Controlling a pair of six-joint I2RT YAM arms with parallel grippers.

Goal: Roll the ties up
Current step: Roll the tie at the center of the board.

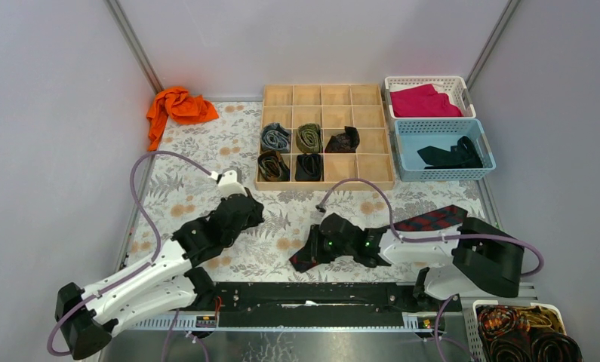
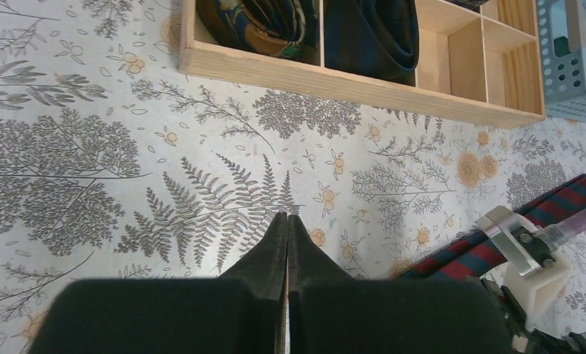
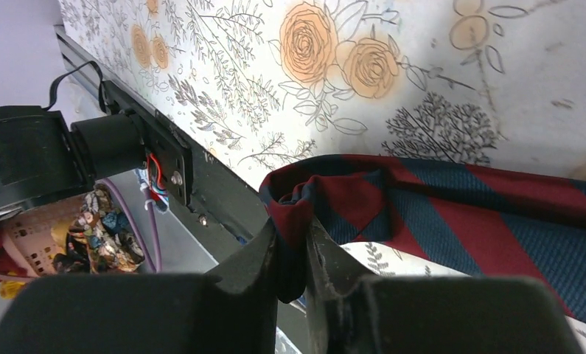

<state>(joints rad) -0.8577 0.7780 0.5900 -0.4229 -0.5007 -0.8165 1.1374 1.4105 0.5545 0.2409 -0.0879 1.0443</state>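
From above, my right claw [image 1: 306, 255] lay low near the front of the mat [image 1: 206, 143], clamped on one end of the striped tie [image 1: 438, 219]. The rest of the strip ran back under my right arm and out flat to the right. My left claw [image 1: 250, 210] hung over the mat to the left, well apart from the tie. Five coils [image 1: 309, 166] sat in the box [image 1: 372, 181]. The striped tie was not yet wound at all, so I judged the step in hand was starting its roll.

Through my left wrist, my left claw [image 2: 287, 217] was pressed together on nothing and pointed at bare mat short of the box. The tie [image 2: 570, 198] lay off to the right, with my other arm over part of it.

Through my right wrist, my right claw [image 3: 292, 227] pinched the bunched tip of the tie [image 3: 481, 221] just beside the front rail [image 3: 223, 192]. The fabric was folded over between the fingers, and the strip led away to the right.

The next move, as I judged it, called for turning that pinched tip over onto the strip to form a tight core. My left claw would need to come across and steady the flat length so it did not drag or twist.
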